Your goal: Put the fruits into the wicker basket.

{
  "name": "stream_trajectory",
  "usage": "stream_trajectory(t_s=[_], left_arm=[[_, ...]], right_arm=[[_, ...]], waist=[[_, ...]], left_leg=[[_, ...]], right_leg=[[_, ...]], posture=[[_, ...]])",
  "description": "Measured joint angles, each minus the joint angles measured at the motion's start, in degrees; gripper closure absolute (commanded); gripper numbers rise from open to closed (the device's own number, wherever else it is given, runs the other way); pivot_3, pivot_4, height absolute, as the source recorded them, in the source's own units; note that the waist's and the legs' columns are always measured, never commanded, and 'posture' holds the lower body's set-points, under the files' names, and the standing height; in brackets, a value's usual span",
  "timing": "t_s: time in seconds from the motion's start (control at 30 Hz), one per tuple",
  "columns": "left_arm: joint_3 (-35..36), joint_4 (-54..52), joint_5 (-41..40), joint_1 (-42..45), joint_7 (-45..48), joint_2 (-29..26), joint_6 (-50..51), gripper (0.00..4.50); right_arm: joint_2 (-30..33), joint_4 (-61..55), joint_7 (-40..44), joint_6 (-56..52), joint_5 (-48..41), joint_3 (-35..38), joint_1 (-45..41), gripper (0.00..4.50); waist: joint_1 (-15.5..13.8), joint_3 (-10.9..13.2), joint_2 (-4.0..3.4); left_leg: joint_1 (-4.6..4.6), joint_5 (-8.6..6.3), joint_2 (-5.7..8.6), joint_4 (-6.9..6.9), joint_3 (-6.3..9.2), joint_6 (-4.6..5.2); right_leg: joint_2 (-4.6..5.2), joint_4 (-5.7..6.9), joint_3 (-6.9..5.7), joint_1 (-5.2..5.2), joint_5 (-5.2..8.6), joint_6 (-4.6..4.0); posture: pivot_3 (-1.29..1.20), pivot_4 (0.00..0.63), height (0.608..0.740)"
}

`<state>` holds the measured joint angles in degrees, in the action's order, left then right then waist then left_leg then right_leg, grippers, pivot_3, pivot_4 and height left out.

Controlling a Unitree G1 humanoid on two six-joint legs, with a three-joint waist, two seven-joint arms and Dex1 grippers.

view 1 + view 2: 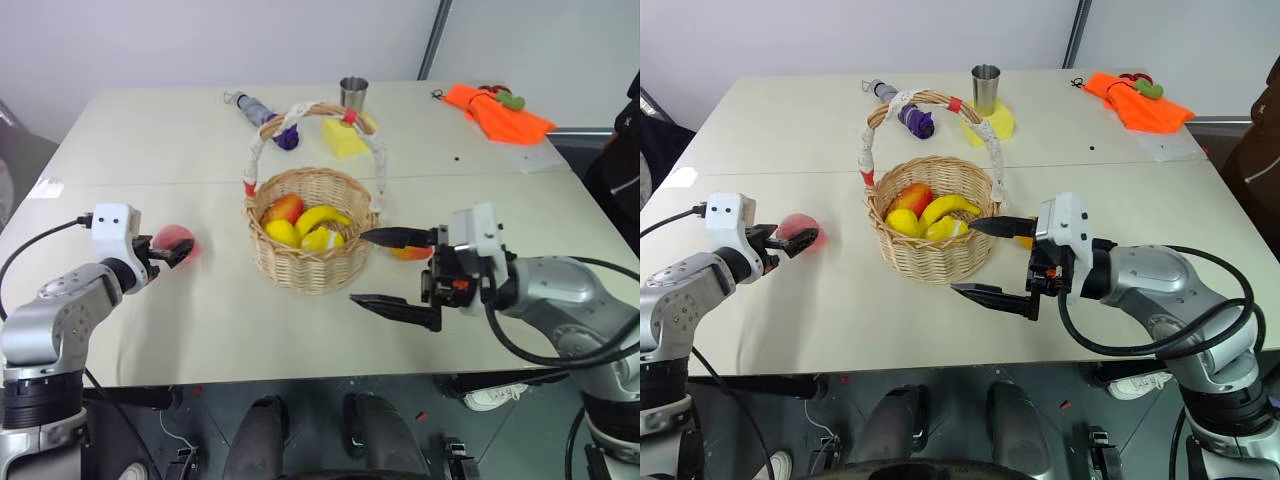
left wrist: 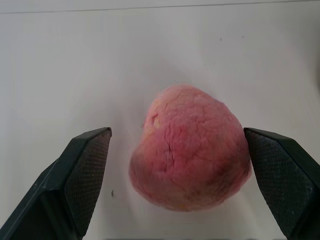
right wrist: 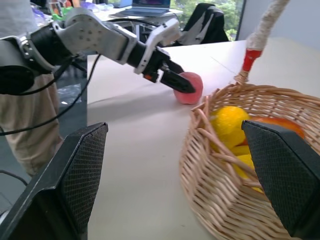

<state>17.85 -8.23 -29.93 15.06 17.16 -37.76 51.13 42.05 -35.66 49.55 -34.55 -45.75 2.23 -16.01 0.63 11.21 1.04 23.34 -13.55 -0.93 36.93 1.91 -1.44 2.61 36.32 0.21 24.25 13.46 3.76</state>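
Cream table (image 1: 300,340), wicker basket (image 1: 300,270), grey wall (image 1: 200,40)

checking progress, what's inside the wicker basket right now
In the wicker basket lie a red-and-yellow mango, yellow bananas and a yellow lemon-like fruit. Whatever lies beneath them is covered.

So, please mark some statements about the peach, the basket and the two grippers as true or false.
1. The peach lies on the table, between the left gripper fingers. True.
2. The mango is in the basket. True.
3. The right gripper holds a banana. False: it is open and holds nothing; the bananas lie in the basket.
4. The steel cup stands inside the basket. False: it stands on the table behind it.
5. The left gripper is shut flat. False: its fingers stand apart on both sides of the peach.
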Motion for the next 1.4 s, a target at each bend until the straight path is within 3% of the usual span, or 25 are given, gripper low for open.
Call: stream_trajectory(t_s=[0.1,0.27,0.33,0.47,0.57,0.7,0.8,0.93,0.97,1.07,1.2,1.4], left_arm=[[-0.5,0.2,0.4,0.1,1.2,0.2,-0.5,2.23],[0.0,-0.3,0.6,-1.2,3.0,-1.6,-0.4,2.23],[3.4,-2.3,-1.8,-3.2,6.4,-1.9,-0.6,2.23],[11.0,-11.9,-14.9,-3.5,14.7,-3.3,1.0,2.23],[12.3,-19.1,-25.2,-1.6,17.5,-4.6,3.9,2.23],[4.5,-22.5,-28.9,5.5,13.8,-3.9,6.1,2.23],[-5.9,-21.2,-22.6,12.5,9.4,-2.0,5.8,2.23],[-13.7,-17.0,-16.5,17.1,7.7,2.5,3.9,2.23],[-14.9,-16.2,-15.8,17.3,7.9,3.7,3.3,1.41],[-16.4,-15.0,-14.3,17.2,9.0,4.4,2.1,0.07],[-15.6,-15.7,-13.7,14.9,12.9,3.9,-1.7,0.02],[-9.0,-18.5,-19.1,5.7,24.0,-0.5,-4.7,0.02]], right_arm=[[-0.1,0.0,-0.1,0.5,0.6,-0.1,0.0,0.0],[-0.1,0.0,-0.1,1.3,1.1,0.1,0.0,0.0],[-0.1,0.1,-0.1,1.6,1.1,0.9,0.0,0.0],[0.0,2.4,0.4,2.4,1.1,2.8,-0.2,0.0],[0.3,5.1,0.8,2.8,1.5,4.4,-0.3,0.0],[0.3,8.2,1.1,3.0,2.0,6.1,-0.6,0.0],[0.4,9.1,1.1,3.4,2.9,6.5,-0.2,0.0],[0.0,9.3,0.0,3.9,4.1,6.6,1.2,0.0],[-0.1,9.5,-0.6,3.9,4.7,6.6,1.6,0.0],[-0.2,10.6,-2.6,4.0,7.2,6.2,2.3,0.0],[-0.3,15.7,-6.1,4.4,14.2,3.9,2.4,0.0],[-1.8,26.2,-6.1,8.1,22.2,-1.6,-0.9,0.0]], waist=[[0.0,0.0,0.0],[0.2,0.0,0.0],[0.2,0.0,0.01],[-0.4,0.0,0.1],[-0.4,0.0,0.08],[-0.4,0.0,0.09],[-0.3,0.0,0.1],[0.2,0.0,0.1],[0.2,0.0,0.1],[0.2,0.0,0.1],[0.1,0.0,0.09],[0.3,0.0,0.08]], left_leg=[[0.0,0.0,0.0,0.0,0.0,0.0],[-0.01,0.0,-0.01,-0.02,-0.01,0.0],[0.01,0.0,-0.03,-0.05,-0.01,0.0],[0.08,0.0,-0.02,0.02,-0.01,0.0],[0.06,0.0,0.03,0.07,-0.07,0.0],[0.03,0.0,0.11,0.15,-0.06,0.0],[0.03,0.0,0.11,0.13,-0.07,0.0],[0.01,-0.04,0.07,0.09,-0.11,0.08],[0.01,-0.06,0.06,0.06,-0.14,0.1],[0.0,-0.06,0.02,0.05,-0.15,0.11],[0.0,-0.06,0.04,0.07,-0.24,0.11],[-0.02,-0.06,0.03,0.08,-0.31,0.11]], right_leg=[[0.0,0.0,0.0,0.0,0.0,0.0],[0.01,0.0,0.01,0.02,0.0,-0.01],[0.01,0.0,0.01,0.08,0.0,-0.01],[0.13,-0.01,-0.01,0.07,0.01,-0.02],[0.26,-0.03,0.03,0.0,0.01,-0.02],[0.12,-0.02,0.06,-0.08,0.0,0.0],[0.0,-0.02,0.13,-0.07,-0.03,0.07],[-0.07,-0.02,0.21,-0.01,-0.06,0.16],[-0.09,-0.01,0.26,0.02,-0.08,0.2],[-0.14,0.02,0.28,0.07,-0.07,0.19],[-0.11,0.02,0.35,0.07,-0.03,0.11],[-0.12,0.02,0.43,0.1,-0.03,0.1]], posture=[[0.0,0.15,0.74],[0.0,0.15,0.74],[0.0,0.15,0.74],[0.0,0.15,0.74],[0.0,0.15,0.74],[0.0,0.15,0.74],[0.0,0.15,0.74],[0.0,0.15,0.74],[0.0,0.15,0.74],[0.0,0.15,0.74],[0.0,0.15,0.74],[0.0,0.15,0.74]])
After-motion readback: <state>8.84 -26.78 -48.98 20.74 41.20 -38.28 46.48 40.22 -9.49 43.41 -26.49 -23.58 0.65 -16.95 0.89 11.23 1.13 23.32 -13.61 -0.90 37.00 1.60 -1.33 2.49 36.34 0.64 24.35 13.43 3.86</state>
